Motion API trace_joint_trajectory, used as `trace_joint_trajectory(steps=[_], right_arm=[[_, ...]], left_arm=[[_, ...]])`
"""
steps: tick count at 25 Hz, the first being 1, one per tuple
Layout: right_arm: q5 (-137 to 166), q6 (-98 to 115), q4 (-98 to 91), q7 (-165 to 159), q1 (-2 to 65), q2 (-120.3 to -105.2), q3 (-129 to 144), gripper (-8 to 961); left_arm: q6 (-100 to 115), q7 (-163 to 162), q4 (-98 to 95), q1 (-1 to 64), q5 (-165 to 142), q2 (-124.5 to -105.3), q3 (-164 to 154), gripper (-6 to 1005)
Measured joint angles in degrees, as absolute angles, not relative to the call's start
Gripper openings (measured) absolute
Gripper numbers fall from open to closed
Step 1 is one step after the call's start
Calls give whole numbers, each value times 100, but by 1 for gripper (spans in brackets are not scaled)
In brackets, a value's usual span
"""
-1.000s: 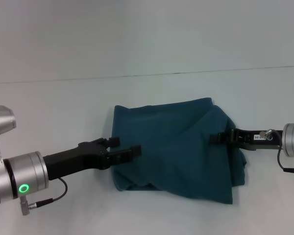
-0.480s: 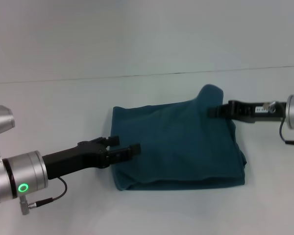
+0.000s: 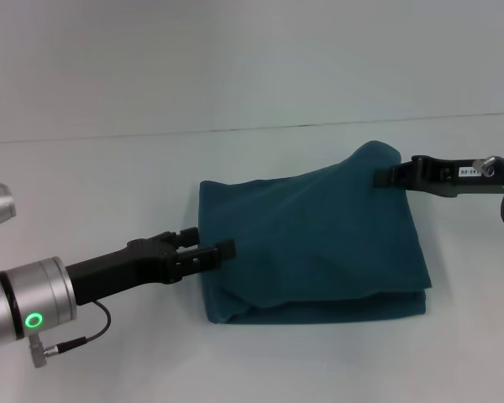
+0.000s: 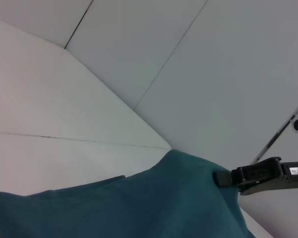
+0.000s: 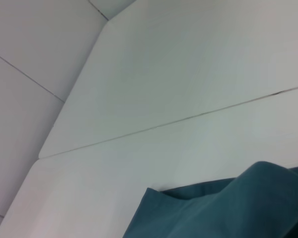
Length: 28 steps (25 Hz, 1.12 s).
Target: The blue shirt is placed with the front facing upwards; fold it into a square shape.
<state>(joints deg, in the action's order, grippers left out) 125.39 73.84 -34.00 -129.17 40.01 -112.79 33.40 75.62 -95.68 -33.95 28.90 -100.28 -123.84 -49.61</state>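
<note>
1. We see no readable lettering on the one blue shirt (image 3: 319,239), folded on the white tabletop (image 3: 109,193).
2. Two tools: left tool (image 3: 221,249) is open by its left edge; right tool (image 3: 383,177) clamps the raised far right corner.

White table (image 3: 109,193), plain matte top w/ one thin dark seam running side to side across it, just behind the cloth. Only thing lying directly on it is the blue shirt (image 3: 319,243), folded to a rough rectangle near the middle, layered edges showing along its near side and its far right corner raised off the surface. Beyond the table's far edge, pale panels, probably a wall.
</note>
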Motion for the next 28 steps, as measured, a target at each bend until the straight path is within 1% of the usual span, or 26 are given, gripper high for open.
trace_joint_trajectory(steps=[5, 8, 13, 17, 20, 22, 26, 28], right_arm=[[12642, 7342, -3363, -12919, 3967, -11238, 3347, 65], [12707, 7216, -3346, -12910, 3933, -11264, 3349, 67], [12836, 6810, -3274, -12804, 3857, -11357, 3349, 69], [12734, 6571, -3311, -12342, 3732, -11491, 3289, 72], [12432, 6490, -3444, -12223, 3544, -11518, 3256, 73], [12214, 6451, -3538, -12184, 3401, -11486, 3255, 148], [12047, 6426, -3637, -12191, 3208, -11335, 3246, 297], [12025, 6429, -3624, -12224, 3181, -11241, 3238, 505]], left_arm=[[7566, -9578, -3388, 2893, -10026, -12384, -4962, 950], [7568, -9593, -3385, 2896, -10027, -12384, -4969, 949], [7567, -9624, -3383, 2912, -10058, -12384, -4973, 949], [7538, -9630, -3383, 2917, -10075, -12384, -4974, 949], [7530, -9634, -3383, 2918, -10078, -12384, -4973, 949], [7537, -9640, -3383, 2918, -10073, -12380, -4969, 949], [7535, -9650, -3384, 2927, -10045, -12376, -4973, 949], [7519, -9650, -3384, 2928, -10043, -12376, -4981, 949]])
